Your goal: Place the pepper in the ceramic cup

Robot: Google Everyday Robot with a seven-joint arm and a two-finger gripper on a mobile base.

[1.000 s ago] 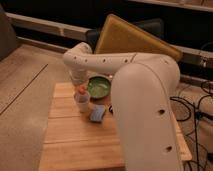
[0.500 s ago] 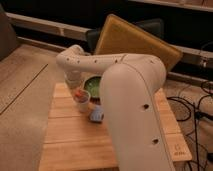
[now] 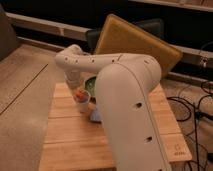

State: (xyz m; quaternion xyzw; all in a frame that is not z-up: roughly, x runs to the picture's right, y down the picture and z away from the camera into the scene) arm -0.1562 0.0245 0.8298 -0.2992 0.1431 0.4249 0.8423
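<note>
On the wooden desk [image 3: 70,145], the cup [image 3: 83,103] stands near the left edge, with the pepper [image 3: 80,95] sitting at its mouth. The end effector [image 3: 75,82] hangs just above, at the cup's 12 o'clock; whether it grips the pepper cannot be told. A green bowl [image 3: 90,84] lies at the cup's 1 o'clock, and a blue sponge [image 3: 95,117] at its 4 o'clock.

a light wooden slatted table [image 3: 70,145] carries the ceramic cup [image 3: 83,104] near its far left part, the pepper [image 3: 80,94] at the cup's mouth. the end effector [image 3: 76,86] hangs above it. a green bowl [image 3: 91,85] sits behind, a blue sponge [image 3: 95,117] just right.
</note>
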